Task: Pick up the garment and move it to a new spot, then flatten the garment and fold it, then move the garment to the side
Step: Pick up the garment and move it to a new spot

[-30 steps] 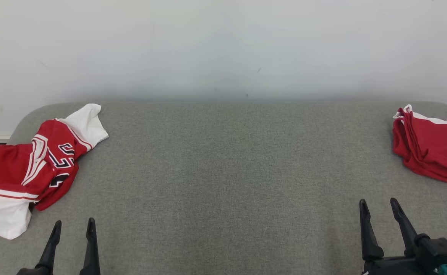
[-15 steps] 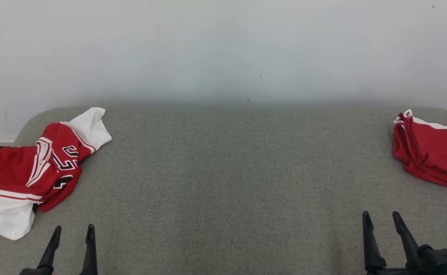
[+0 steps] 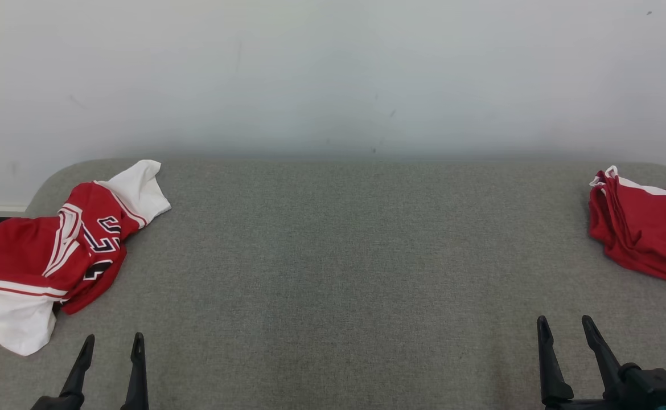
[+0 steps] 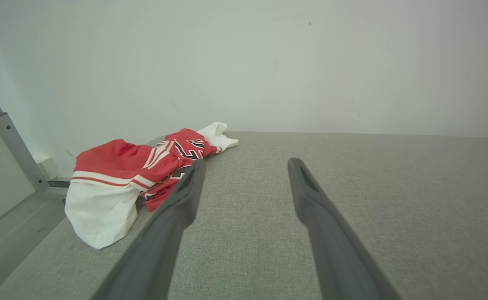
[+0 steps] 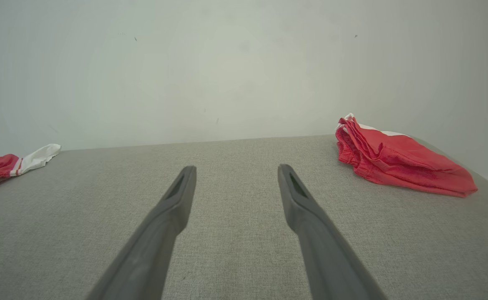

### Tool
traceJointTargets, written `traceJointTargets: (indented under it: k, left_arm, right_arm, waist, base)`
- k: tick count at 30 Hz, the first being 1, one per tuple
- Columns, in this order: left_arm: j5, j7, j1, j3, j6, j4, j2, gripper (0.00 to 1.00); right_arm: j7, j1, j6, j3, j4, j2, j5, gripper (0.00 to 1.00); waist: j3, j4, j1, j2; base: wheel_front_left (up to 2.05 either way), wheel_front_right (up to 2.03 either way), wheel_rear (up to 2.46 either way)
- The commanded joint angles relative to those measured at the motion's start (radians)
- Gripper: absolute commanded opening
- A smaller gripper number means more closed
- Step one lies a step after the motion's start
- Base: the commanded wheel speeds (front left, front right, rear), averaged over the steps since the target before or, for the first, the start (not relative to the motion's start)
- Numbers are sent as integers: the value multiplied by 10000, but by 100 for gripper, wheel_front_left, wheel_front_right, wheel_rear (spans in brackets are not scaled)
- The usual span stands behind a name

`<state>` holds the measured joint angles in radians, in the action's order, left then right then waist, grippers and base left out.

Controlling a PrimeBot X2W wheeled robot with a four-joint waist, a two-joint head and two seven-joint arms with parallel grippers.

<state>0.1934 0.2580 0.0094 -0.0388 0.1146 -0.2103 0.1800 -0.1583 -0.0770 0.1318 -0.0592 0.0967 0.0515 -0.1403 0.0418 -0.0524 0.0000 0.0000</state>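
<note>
Even, diffuse light falls on the grey woven-fabric worktop (image 3: 333, 256) and plain white wall (image 3: 333, 68); shadows are faint and soft-edged. Head view sharp; the left pincer's long dark fingers (image 4: 156, 250) blur nearest the lens.

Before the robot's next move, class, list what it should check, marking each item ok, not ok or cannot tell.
1. The left tool is open and empty: ok.
2. The right tool is open and empty: ok.
3. The red-and-white jersey lies on the left tool's side: ok.
4. Jersey flat: not ok, bunched.
5. Jersey wholly on the grey table: cannot tell, its white end reaches the left edge.
6. The folded red garment lies apart at the far right: ok.
</note>
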Motion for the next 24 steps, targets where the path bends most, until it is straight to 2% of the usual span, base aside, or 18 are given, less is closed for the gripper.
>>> traceJointTargets:
  k: [1,5,10,16,17,24]
  left_arm:
    - [51,2,-76,11,1,-29,26,100]
    - [119,-23,-101,25,-39,-47,62,100]
    - [142,-112,-178,100,-77,-36,52,100]
    - [187,-265,-278,241,-116,-85,100,100]
    - [187,-265,-278,241,-116,-85,100,100]
    - [260,-425,-308,237,-176,-124,253,100]
  right_arm:
    - [14,-101,-25,-8,-45,-18,-24,100]
    - [54,-143,-25,-16,-52,-18,-42,100]
    - [53,-212,-25,-56,2,-17,-131,100]
    - [21,-344,-25,-159,113,-16,-222,100]
    - [21,-344,-25,-159,113,-16,-222,100]
    - [-40,-278,-25,-131,327,-14,-262,100]
  waist:
    - [0,-13,0,0]
    - [13,-104,0,0]
    - [14,-573,0,0]
    - [37,-1629,0,0]
    - [37,-1629,0,0]
    - [63,-2981,0,0]
  base:
    - [0,0,0]
    - [0,0,0]
    - [0,0,0]
    - [0,0,0]
    - [0,0,0]
    - [0,0,0]
